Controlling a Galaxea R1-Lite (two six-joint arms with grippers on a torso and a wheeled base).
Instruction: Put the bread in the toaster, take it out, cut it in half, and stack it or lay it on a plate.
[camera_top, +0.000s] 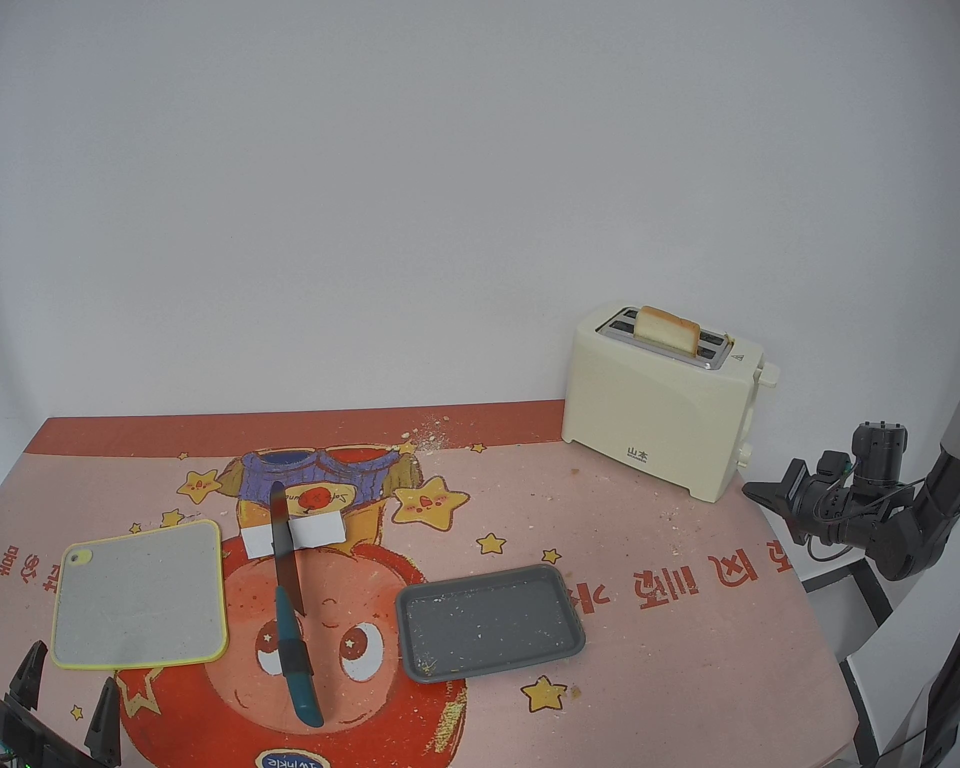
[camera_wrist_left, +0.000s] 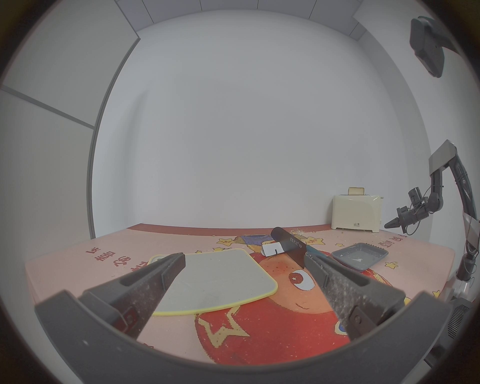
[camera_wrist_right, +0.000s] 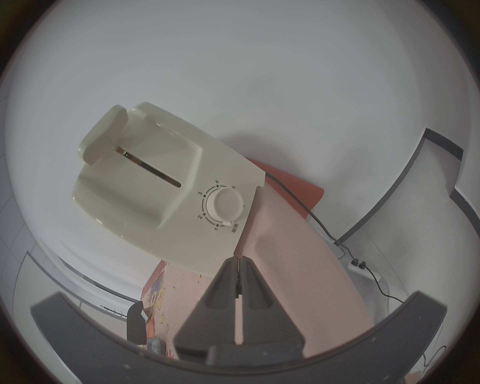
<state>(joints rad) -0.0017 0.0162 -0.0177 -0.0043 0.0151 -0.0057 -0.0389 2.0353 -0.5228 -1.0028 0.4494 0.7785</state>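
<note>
bread (camera_top: 668, 329) in toaster (camera_top: 650, 420), clear of jaws

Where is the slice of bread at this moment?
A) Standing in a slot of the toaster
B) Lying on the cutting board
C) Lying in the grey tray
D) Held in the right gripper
A: the bread sticks up out of a slot in the top of the toaster; the cutting board and grey tray hold no slice, and the right gripper is shut on nothing.
</note>
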